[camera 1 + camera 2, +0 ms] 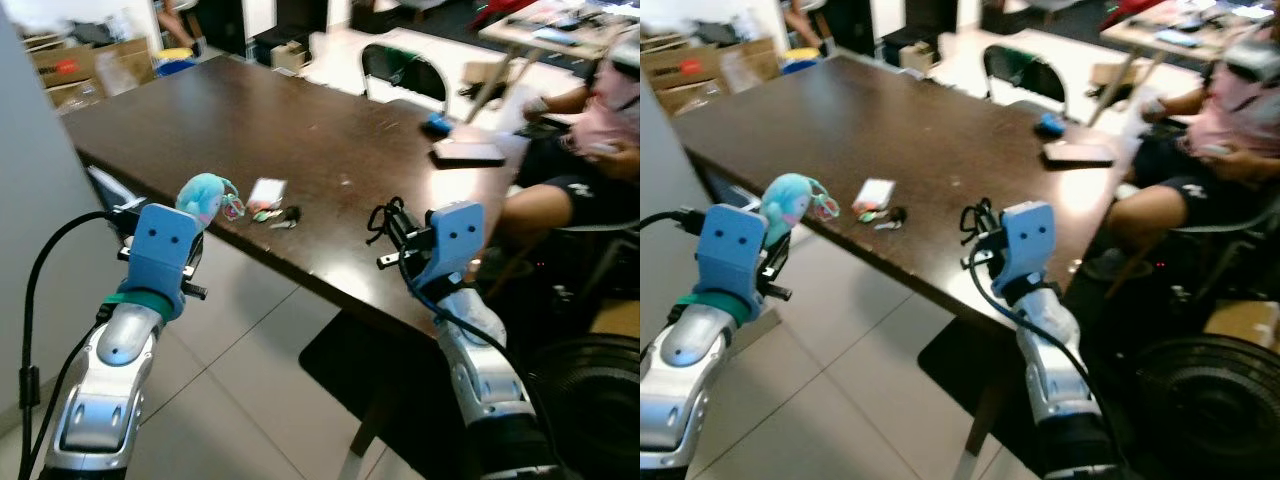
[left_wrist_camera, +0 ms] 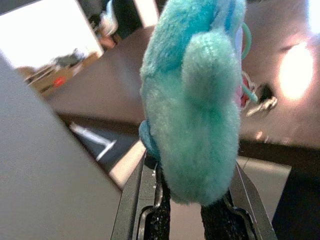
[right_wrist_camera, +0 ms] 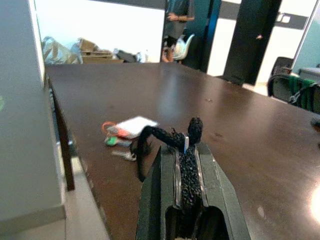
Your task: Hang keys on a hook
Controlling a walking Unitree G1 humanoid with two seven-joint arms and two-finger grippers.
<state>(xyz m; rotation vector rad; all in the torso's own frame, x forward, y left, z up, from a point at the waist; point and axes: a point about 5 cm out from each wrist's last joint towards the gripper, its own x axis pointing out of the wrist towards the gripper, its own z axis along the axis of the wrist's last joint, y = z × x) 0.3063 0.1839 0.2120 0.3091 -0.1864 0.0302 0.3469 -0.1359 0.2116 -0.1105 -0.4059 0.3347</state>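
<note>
The left gripper [image 1: 196, 222] is holding a teal plush [image 1: 203, 197] up beside the near edge of the table [image 1: 330, 150], its two fingers [image 2: 220, 220] closed narrowly on the plush's lower end; a ring and small pink charms [image 1: 233, 208] are dangling from it, so this is probably a key fob, gripped by the soft body so the ring hangs free for hooking, though I cannot make out keys on it. The right gripper [image 1: 393, 226] is reaching over the table edge with its jaws nearly together, pinching a black cord [image 3: 172, 137] between them; the cord's loop is sticking out past the fingertips, likely kept that way to slip over something. A second bunch, a white card [image 1: 267, 191] with green and orange tags and a small key [image 1: 285, 218], is lying flat on the table between the two grippers, touched by neither. A grey wall [image 1: 35, 230] is standing at the robot's left. A seated person [image 1: 585, 150] is at the table's far right, with a flat, box-like item lying nearby. Judging from this, the pickup looks done and carrying to a hook is still ahead.
</note>
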